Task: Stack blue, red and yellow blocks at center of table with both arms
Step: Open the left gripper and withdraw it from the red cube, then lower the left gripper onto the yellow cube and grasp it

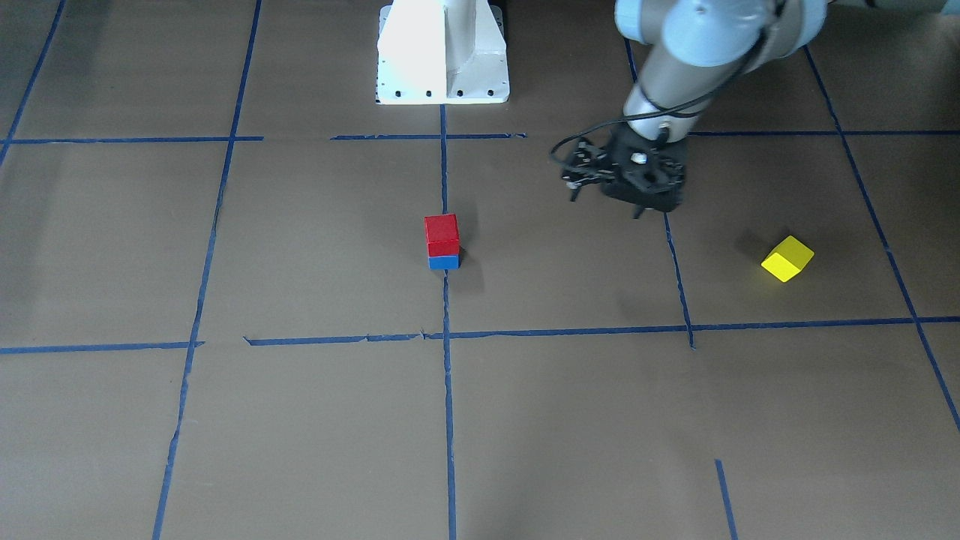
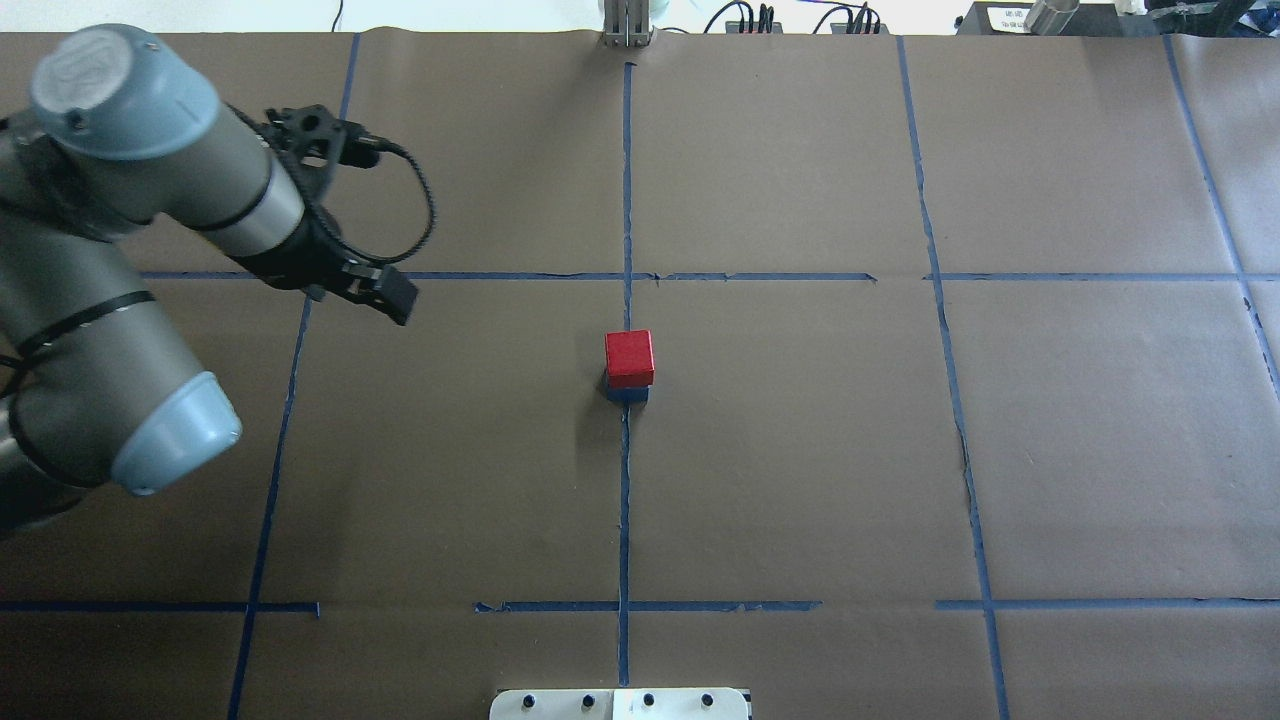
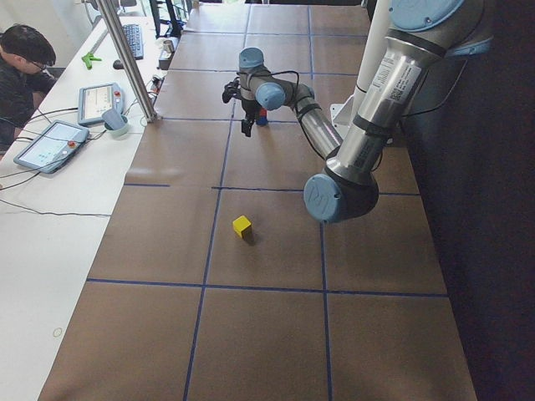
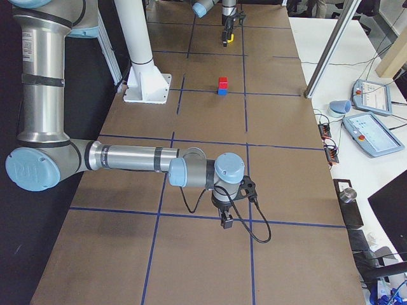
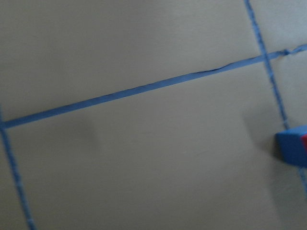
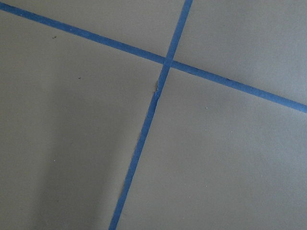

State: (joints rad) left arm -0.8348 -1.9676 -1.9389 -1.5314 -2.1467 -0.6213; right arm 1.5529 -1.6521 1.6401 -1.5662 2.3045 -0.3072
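Note:
A red block (image 1: 442, 235) sits on a blue block (image 1: 444, 262) at the table's centre, also seen from overhead (image 2: 629, 357). The blue block's corner shows at the right edge of the left wrist view (image 5: 292, 148). A yellow block (image 1: 787, 258) lies alone on the robot's left side, tilted to the grid; the left arm hides it in the overhead view. My left gripper (image 1: 651, 213) hovers empty between the stack and the yellow block, its fingers looking apart. My right gripper (image 4: 226, 219) shows only in the exterior right view, high over the table's right end; I cannot tell its state.
The robot's white base (image 1: 442, 52) stands at the table's near-robot edge. Blue tape lines (image 2: 625, 500) grid the brown table. An operator (image 3: 21, 75) sits beside tablets (image 3: 50, 144) on a side bench. A metal post (image 3: 129, 63) stands at the table's far edge.

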